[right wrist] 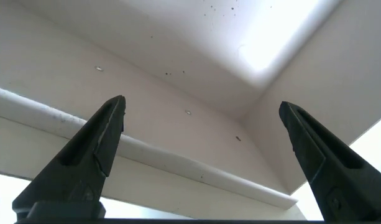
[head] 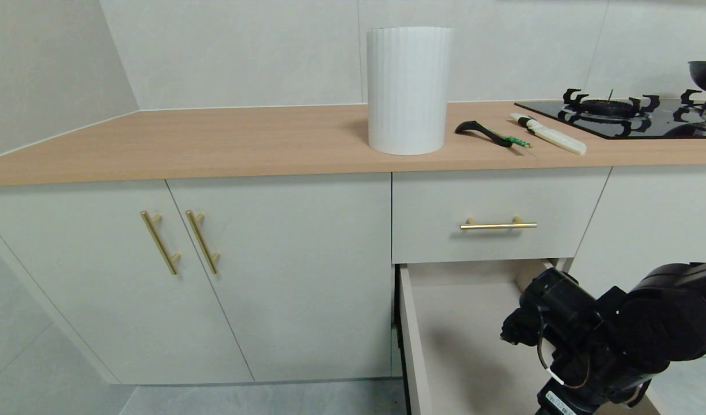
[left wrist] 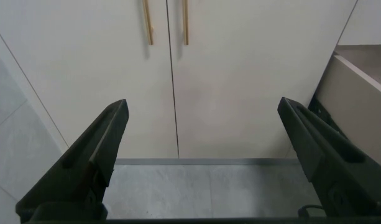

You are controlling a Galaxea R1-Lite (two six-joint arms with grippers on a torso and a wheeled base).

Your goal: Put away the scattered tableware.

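Black utensil (head: 483,132) beside cream knife (head: 550,134) on wooden counter (head: 243,144), left hand (left wrist: 202,109) spread, right hand (right wrist: 202,106) spread

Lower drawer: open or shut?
Open. The lower drawer is pulled out beneath the shut upper drawer, with its side wall and bare floor showing.

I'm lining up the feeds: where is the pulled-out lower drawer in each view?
Head view: open drawer at lower right, under the closed drawer.
Left wrist view: its pale side wall juts out beside the double doors.
Right wrist view: pale panels meeting in a corner beyond the open right claw, likely its inside, not certain.
Shared landmark: the paired gold door handles, in head and left wrist views.
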